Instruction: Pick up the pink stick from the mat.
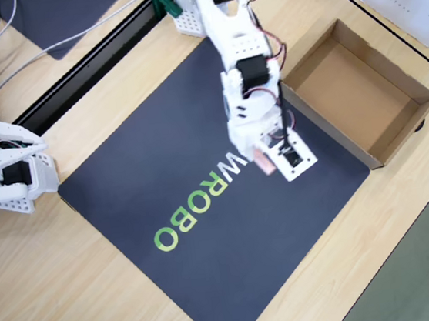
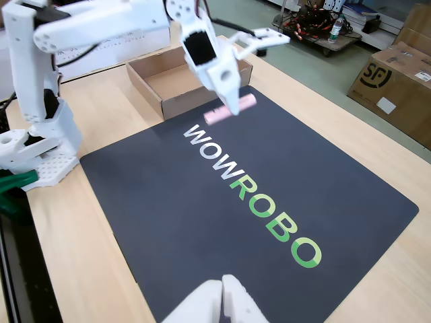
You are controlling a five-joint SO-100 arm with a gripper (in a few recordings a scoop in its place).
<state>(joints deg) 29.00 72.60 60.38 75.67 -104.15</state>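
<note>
The dark navy mat (image 1: 162, 174) (image 2: 202, 222) carries the "WOWROBO" lettering. The pale pink stick (image 1: 263, 161) (image 2: 213, 116) is held in the air over the mat, near the white letters. My white gripper (image 1: 268, 157) (image 2: 232, 108) points down over the stick's middle with its jaws closed around it. One finger crosses in front of the stick in the fixed view, so both ends stick out sideways. From above, the gripper hides most of the stick. It is level and lifted clear of the mat.
An open brown cardboard box (image 1: 391, 78) (image 2: 145, 84) stands beside the mat, close to the gripper. The arm's base (image 2: 34, 155) is at the mat's corner. A plain dark mat (image 1: 58, 15) lies beyond a black rail (image 1: 87, 66).
</note>
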